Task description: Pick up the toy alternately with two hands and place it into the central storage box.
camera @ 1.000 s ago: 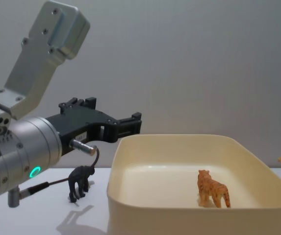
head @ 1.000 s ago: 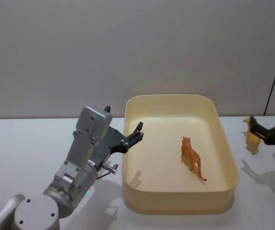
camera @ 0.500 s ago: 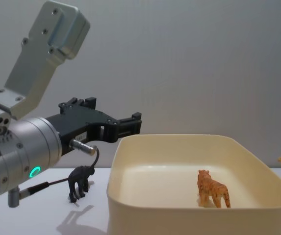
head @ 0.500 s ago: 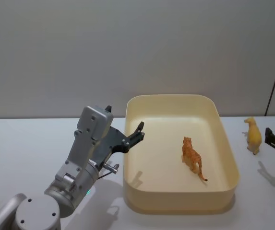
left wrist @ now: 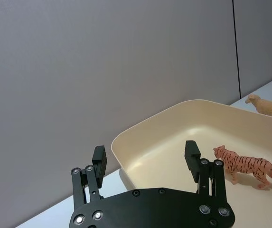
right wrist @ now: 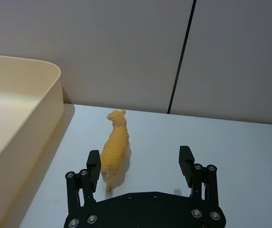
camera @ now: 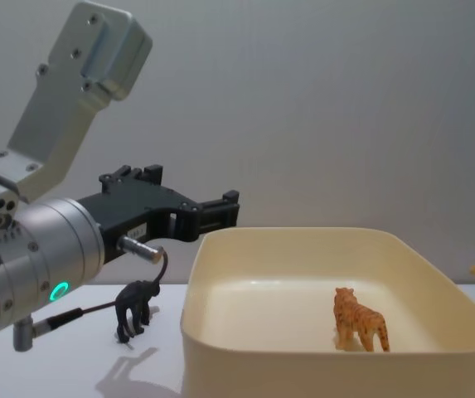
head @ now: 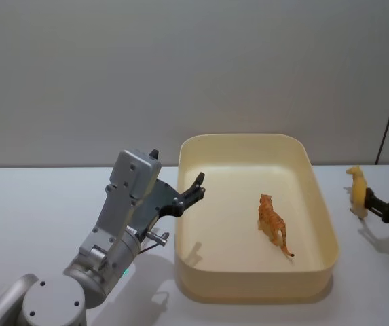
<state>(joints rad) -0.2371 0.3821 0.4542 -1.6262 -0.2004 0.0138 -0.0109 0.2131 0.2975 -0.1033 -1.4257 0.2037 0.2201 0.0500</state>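
Both spread, empty: left end effector (left wrist: 145, 151); right end effector (right wrist: 139, 155) | sheep (right wrist: 116, 145) lengthwise, head toward wall (right wrist: 102, 47)

Even, diffuse light from above, moderately bright. Soft shadows: left gripper (head: 195, 187) onto storage box (head: 248, 285) floor, yellow toy (right wrist: 115, 145) onto white table (head: 31, 204).

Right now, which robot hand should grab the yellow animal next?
The right. The right gripper is open just beside the yellow animal, right of the storage box. The left gripper hovers open at the box's left rim, the whole box away.
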